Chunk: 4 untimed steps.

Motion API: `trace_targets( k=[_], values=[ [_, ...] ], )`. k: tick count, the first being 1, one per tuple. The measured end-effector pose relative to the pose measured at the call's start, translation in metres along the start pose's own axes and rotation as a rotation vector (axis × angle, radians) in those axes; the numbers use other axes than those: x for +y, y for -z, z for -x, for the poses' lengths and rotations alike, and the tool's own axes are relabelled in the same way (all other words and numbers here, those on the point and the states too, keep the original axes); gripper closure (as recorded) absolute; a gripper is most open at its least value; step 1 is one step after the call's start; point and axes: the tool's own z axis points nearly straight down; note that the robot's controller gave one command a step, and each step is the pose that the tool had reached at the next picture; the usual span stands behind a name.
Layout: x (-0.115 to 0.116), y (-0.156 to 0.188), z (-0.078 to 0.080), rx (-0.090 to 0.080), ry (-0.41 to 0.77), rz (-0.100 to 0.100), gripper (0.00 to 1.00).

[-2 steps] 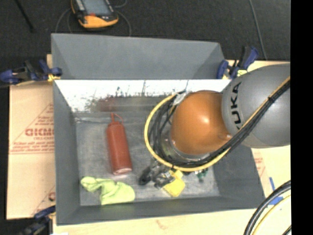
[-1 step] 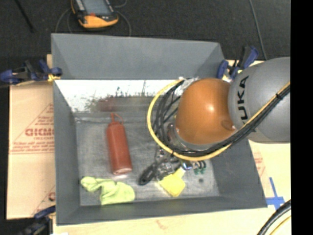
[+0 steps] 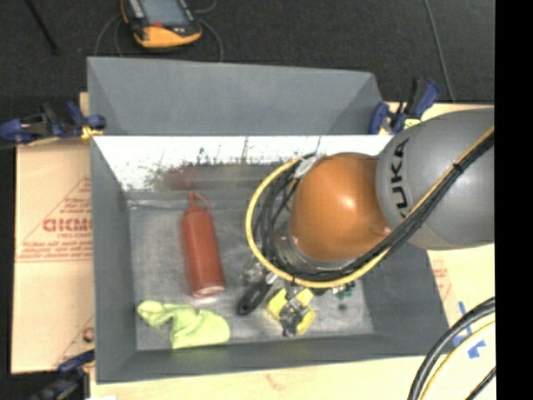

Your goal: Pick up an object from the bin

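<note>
Yellow small item [image 3: 300, 315] lies on the bin's [image 3: 112, 223] front floor, directly beneath your gripper [image 3: 281, 297]. Whether the gripper is spread or pinching cannot be told. Red bottle [image 3: 202, 248] and green cloth [image 3: 183, 322] lie leftward.

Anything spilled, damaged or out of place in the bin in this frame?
No spill shows. The red squeeze bottle lies flat on the bin floor, nozzle toward the far wall, and a yellow-green cloth sits crumpled near the front-left corner.
</note>
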Motion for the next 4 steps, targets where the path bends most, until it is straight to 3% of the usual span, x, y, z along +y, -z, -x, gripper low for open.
trace_targets(
  k=[1,2,3,4],
  values=[
    [0.0,0.001,0.001,-0.002,-0.001,-0.001,0.0],
    [-0.049,-0.047,-0.02,-0.041,-0.009,-0.01,1.0],
    [-0.049,-0.051,-0.03,-0.007,-0.011,-0.001,0.0],
    [-0.049,-0.051,-0.029,-0.01,-0.013,-0.002,0.0]
  ],
)
